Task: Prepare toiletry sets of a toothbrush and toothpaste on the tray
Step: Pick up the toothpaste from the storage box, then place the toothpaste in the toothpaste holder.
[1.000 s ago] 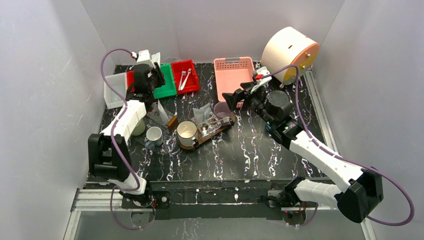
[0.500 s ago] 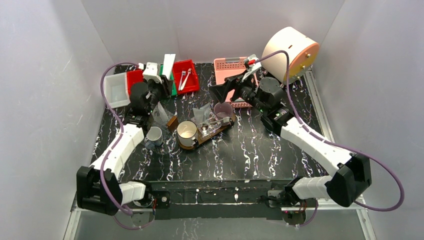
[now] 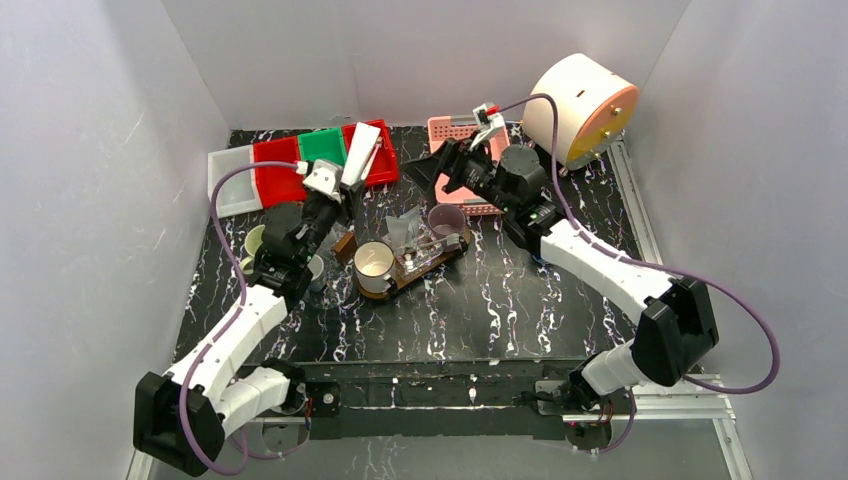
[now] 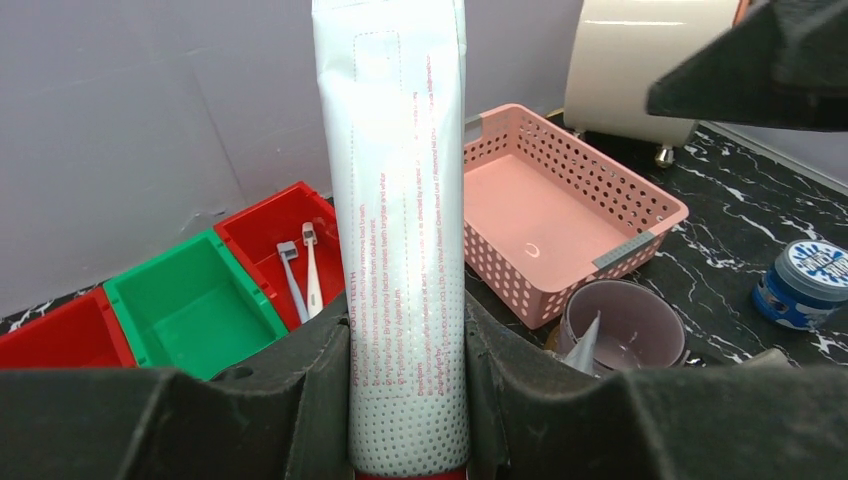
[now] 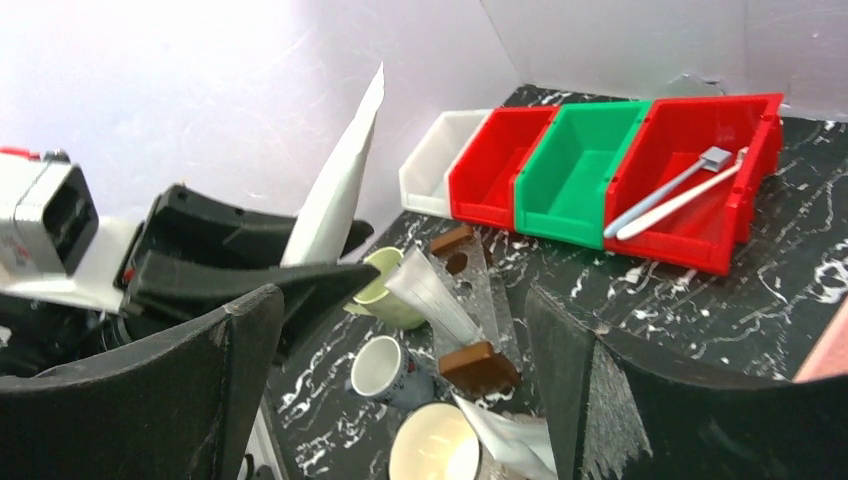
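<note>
My left gripper (image 3: 338, 190) is shut on a white toothpaste tube (image 4: 405, 220), held upright with its red cap down between the jaws; the same tube (image 3: 358, 155) rises in front of the bins. Two toothbrushes (image 4: 300, 280) lie in the right-hand red bin (image 5: 715, 170). The dark-brown tray (image 3: 395, 288) carries a cream mug (image 3: 373, 262), a mauve mug (image 3: 446, 217) and clear bags. My right gripper (image 3: 438, 172) hangs open and empty above the table beyond the tray, its jaws wide in the right wrist view (image 5: 405, 320).
A pink basket (image 4: 560, 200) and a cream drum (image 3: 578, 105) stand at the back right. Green, red and white bins (image 5: 575, 165) line the back left. A green mug (image 5: 385, 285), a small blue-white mug (image 5: 385, 368) and brown blocks (image 5: 478, 365) sit left of the tray. A blue tin (image 4: 810, 280) stands near the basket.
The left arm has swung away from the back-left bins toward the tray, carrying the tube upright. The right arm has moved back and left, over the basket's front corner.
</note>
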